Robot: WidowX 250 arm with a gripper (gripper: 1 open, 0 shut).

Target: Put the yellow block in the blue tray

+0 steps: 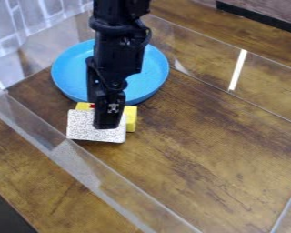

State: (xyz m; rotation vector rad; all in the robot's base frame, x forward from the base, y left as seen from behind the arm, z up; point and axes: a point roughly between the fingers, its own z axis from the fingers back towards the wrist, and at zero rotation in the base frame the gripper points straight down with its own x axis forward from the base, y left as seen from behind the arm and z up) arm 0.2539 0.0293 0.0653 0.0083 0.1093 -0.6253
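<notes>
Camera view finds the yellow block (131, 115) outside the blue tray (147, 80), beside its near rim behind the speckled block (95, 126), the gripper (109, 118) above with jaws wide, so grasp and placement remain outstanding.

The single view looks obliquely down from above the near side of the wooden table (215, 136), facing its far edge. It is near enough that the blue tray (73, 71) lies wholly within the frame and the table runs beyond it.
</notes>
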